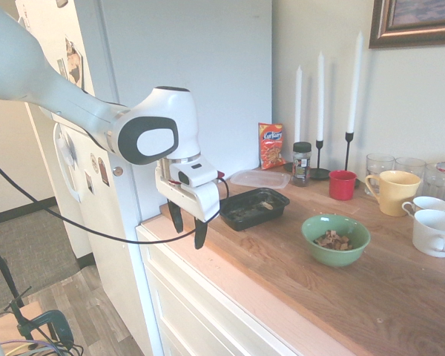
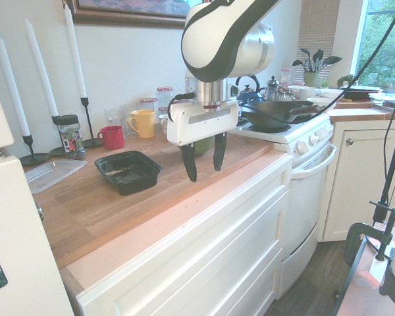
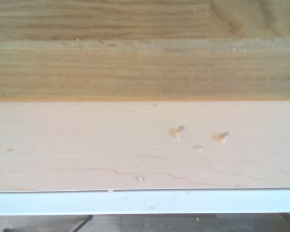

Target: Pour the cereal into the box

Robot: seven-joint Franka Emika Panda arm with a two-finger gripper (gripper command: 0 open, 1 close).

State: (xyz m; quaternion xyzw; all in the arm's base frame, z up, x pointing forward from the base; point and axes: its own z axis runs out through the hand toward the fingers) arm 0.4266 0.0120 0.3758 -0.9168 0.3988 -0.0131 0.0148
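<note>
Going left to right in the first ext. view: gripper (image 1: 188, 225) hangs over the counter's front edge (image 1: 208, 259), fingers apart, holding nothing. Next, the box (image 1: 254, 208), w/ long axis running across the counter, sits just behind and right of the claw. Further right, the cereal (image 1: 332, 240) sits in the green bowl (image 1: 335, 239), well apart. Judgement: next reach goes right, past the box, to the bowl.

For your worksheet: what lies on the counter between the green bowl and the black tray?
Bare wood only: in the first exterior view the stretch of countertop between the green bowl and the black tray holds nothing.
</note>
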